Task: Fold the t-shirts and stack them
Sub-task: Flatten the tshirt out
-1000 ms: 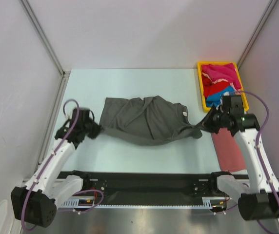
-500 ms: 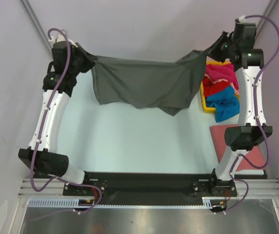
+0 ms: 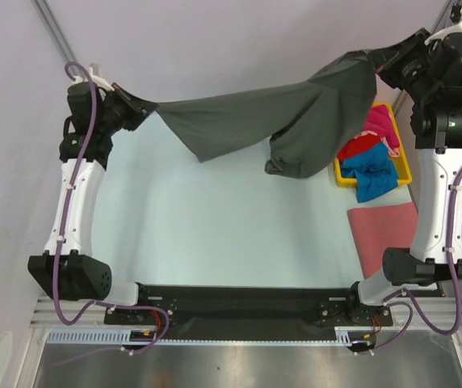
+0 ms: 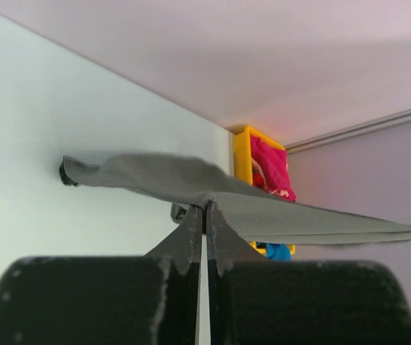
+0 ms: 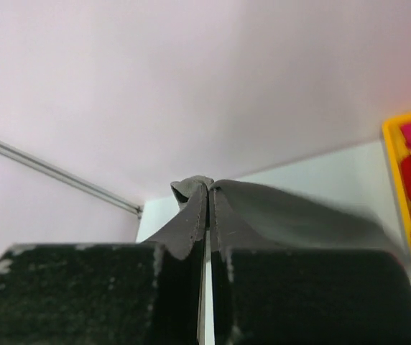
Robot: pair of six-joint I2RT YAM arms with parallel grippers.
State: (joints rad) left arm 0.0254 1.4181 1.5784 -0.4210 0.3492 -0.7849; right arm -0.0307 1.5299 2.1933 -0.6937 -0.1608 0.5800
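We found the left gripper [image 3: 147, 107] and right gripper [image 3: 382, 59] both clamped tight on opposite edges of the dark grey t-shirt [image 3: 296, 121]. It hung stretched between them above the table [image 3: 215, 218] (sagging lowest beside the yellow tray [image 3: 342, 178]).

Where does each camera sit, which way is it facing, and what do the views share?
Top external: above and behind the bases, looking down on the table; both arms show, left pincer and right pincer gripping the dark grey t-shirt.
Left wrist: looking along its shut fingers rightward to the yellow tray.
Right wrist: looking along its shut fingers toward a wall.
Shared: all show shirt and tray.
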